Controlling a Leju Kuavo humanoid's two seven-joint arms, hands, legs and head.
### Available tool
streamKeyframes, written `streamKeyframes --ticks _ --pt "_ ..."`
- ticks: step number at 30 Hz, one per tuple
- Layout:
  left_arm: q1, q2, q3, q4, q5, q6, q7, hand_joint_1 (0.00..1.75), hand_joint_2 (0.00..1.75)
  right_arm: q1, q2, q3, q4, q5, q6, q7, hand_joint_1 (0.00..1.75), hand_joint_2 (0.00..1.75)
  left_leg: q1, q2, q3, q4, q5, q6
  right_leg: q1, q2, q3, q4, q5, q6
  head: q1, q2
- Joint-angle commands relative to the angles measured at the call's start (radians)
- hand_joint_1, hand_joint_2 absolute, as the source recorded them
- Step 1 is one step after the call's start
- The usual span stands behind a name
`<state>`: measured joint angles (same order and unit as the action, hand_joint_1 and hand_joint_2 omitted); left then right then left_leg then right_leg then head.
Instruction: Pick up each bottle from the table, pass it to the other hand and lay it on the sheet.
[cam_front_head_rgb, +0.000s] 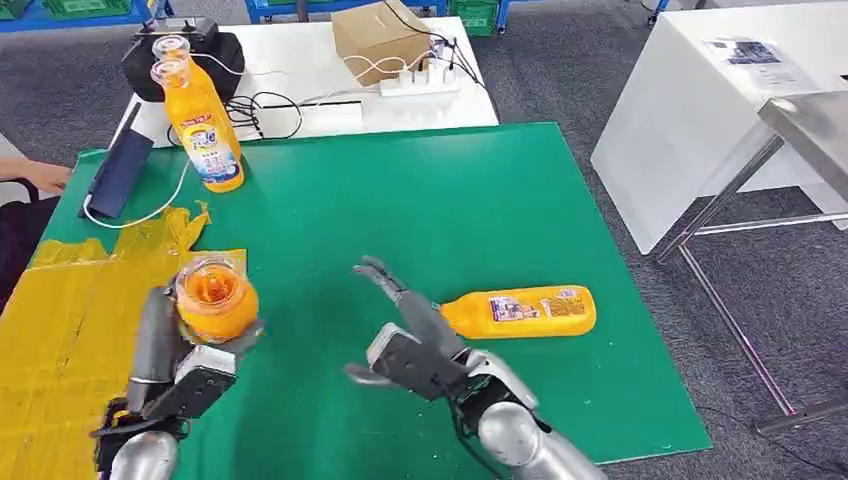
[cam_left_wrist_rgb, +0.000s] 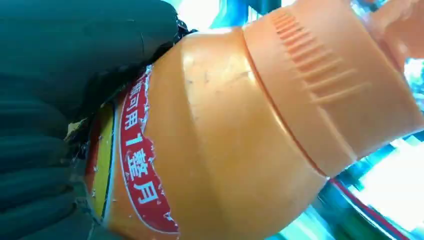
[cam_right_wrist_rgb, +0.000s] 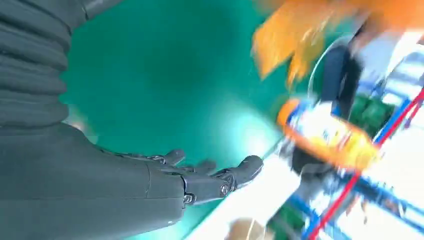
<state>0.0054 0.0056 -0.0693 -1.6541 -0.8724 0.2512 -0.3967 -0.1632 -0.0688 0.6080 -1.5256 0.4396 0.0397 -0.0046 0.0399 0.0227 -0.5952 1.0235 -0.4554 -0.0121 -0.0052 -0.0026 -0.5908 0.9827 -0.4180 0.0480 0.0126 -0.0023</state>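
My left hand (cam_front_head_rgb: 175, 375) grips an orange detergent bottle (cam_front_head_rgb: 214, 297) upright, its cap end toward the camera, above the edge of the yellow sheet (cam_front_head_rgb: 60, 320). In the left wrist view the bottle (cam_left_wrist_rgb: 240, 135) shows its red label, with my dark fingers (cam_left_wrist_rgb: 60, 75) wrapped round it. My right hand (cam_front_head_rgb: 410, 340) is open over the green table (cam_front_head_rgb: 420, 200), fingers spread toward the held bottle, holding nothing; its fingertips (cam_right_wrist_rgb: 240, 170) also show in the right wrist view. A second bottle (cam_front_head_rgb: 520, 311) lies on its side just right of that hand. Two more bottles (cam_front_head_rgb: 205, 130) stand at the far left; one (cam_right_wrist_rgb: 330, 135) appears blurred in the right wrist view.
A dark tablet (cam_front_head_rgb: 118, 172) with a white cable leans at the table's far left, next to a person's hand (cam_front_head_rgb: 40, 177). Behind the green table stands a white table (cam_front_head_rgb: 320, 110) with a cardboard box (cam_front_head_rgb: 380, 38) and a power strip (cam_front_head_rgb: 420, 80). Another white table (cam_front_head_rgb: 690, 110) stands to the right.
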Motion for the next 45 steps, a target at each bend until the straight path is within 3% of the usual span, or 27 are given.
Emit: streamKeyframes --ticks 1,4,6,9,16,20,29,32,33,34,37,45 --pt "0.001 0.047 0.060 0.101 -0.089 0.062 -0.002 1.75 1.75 0.082 -0.086 -0.128 -0.057 0.049 0.013 -0.032 0.00 1.75 -0.004 -0.008 0.010 -0.006 0.000 0.006 -0.004 -0.005 0.010 -0.003 -0.002 -0.001 0.000 0.000" --pt "0.006 0.079 0.050 0.109 -0.165 0.098 0.056 1.75 1.75 0.065 -0.150 -0.117 -0.071 0.125 -0.006 -0.004 0.00 1.75 -0.004 -0.002 0.004 -0.002 -0.001 0.003 -0.004 0.001 0.004 0.000 -0.001 -0.001 0.000 0.000" --pt "0.016 0.106 0.044 0.138 -0.301 0.151 0.094 1.75 1.75 0.081 -0.192 -0.159 -0.098 0.166 -0.029 -0.049 0.00 1.75 -0.005 -0.003 0.004 -0.003 -0.001 0.004 -0.005 0.000 0.004 0.000 -0.001 -0.002 0.000 0.000" --pt "0.020 0.176 0.007 0.241 -0.561 0.196 0.206 1.75 1.75 0.057 -0.290 -0.196 -0.092 0.139 0.077 -0.035 0.00 1.75 -0.006 -0.006 0.006 -0.004 0.000 0.004 -0.005 -0.003 0.005 -0.001 -0.002 -0.001 0.000 0.000" --pt "-0.133 0.311 -0.168 0.645 -0.698 0.130 0.371 1.75 1.75 -0.081 -0.425 -0.162 0.059 0.127 0.202 -0.011 0.00 1.75 -0.006 -0.005 0.003 -0.003 0.001 0.003 -0.006 -0.002 0.003 -0.001 0.000 -0.001 0.000 0.000" --pt "-0.196 0.324 -0.240 0.791 -0.698 0.091 0.386 1.75 1.75 -0.126 -0.444 -0.142 0.127 0.134 0.217 -0.006 0.00 1.75 -0.006 -0.006 0.005 -0.004 0.003 0.004 -0.006 -0.002 0.004 -0.002 0.001 -0.001 0.000 0.000" --pt "-0.200 0.324 -0.242 0.799 -0.698 0.095 0.386 1.75 1.75 -0.129 -0.445 -0.142 0.135 0.134 0.217 -0.006 0.00 1.75 -0.008 -0.004 0.007 -0.004 0.003 0.004 -0.008 0.000 0.007 0.001 0.002 -0.001 0.000 0.000" --pt "-0.238 0.334 -0.276 0.858 -0.698 0.033 0.395 1.75 1.75 -0.161 -0.479 -0.112 0.169 0.115 0.254 0.014 0.00 1.75 -0.009 -0.005 0.008 -0.005 0.004 0.005 -0.008 0.000 0.007 0.000 0.003 -0.001 0.000 0.000" --pt "-0.264 0.345 -0.319 0.892 -0.698 0.038 0.429 0.23 1.75 -0.181 -0.487 -0.103 0.201 0.108 0.269 0.014 0.00 1.75 -0.008 -0.007 0.007 -0.003 0.004 0.005 -0.008 -0.002 0.007 0.002 0.002 0.000 0.000 0.000" --pt "-0.285 0.339 -0.336 0.937 -0.688 0.061 0.445 0.00 1.75 -0.201 -0.497 -0.093 0.240 0.101 0.282 0.008 0.00 1.75 -0.007 -0.008 0.006 -0.001 0.004 0.004 -0.007 -0.004 0.008 0.002 0.001 0.000 0.000 0.000" --pt "-0.308 0.313 -0.292 0.961 -0.625 0.067 0.358 0.00 1.75 -0.210 -0.525 -0.083 0.302 0.088 0.306 -0.004 0.00 1.75 -0.009 -0.009 0.008 -0.003 0.007 0.005 -0.009 -0.007 0.011 0.001 0.003 0.000 0.000 0.000" --pt "-0.342 0.274 -0.280 0.911 -0.569 0.055 0.310 0.00 1.75 -0.162 -0.593 -0.052 0.361 0.055 0.384 0.001 0.00 1.75 -0.009 -0.014 0.008 -0.003 0.012 0.006 -0.009 -0.012 0.012 0.001 0.006 0.002 0.000 0.000"
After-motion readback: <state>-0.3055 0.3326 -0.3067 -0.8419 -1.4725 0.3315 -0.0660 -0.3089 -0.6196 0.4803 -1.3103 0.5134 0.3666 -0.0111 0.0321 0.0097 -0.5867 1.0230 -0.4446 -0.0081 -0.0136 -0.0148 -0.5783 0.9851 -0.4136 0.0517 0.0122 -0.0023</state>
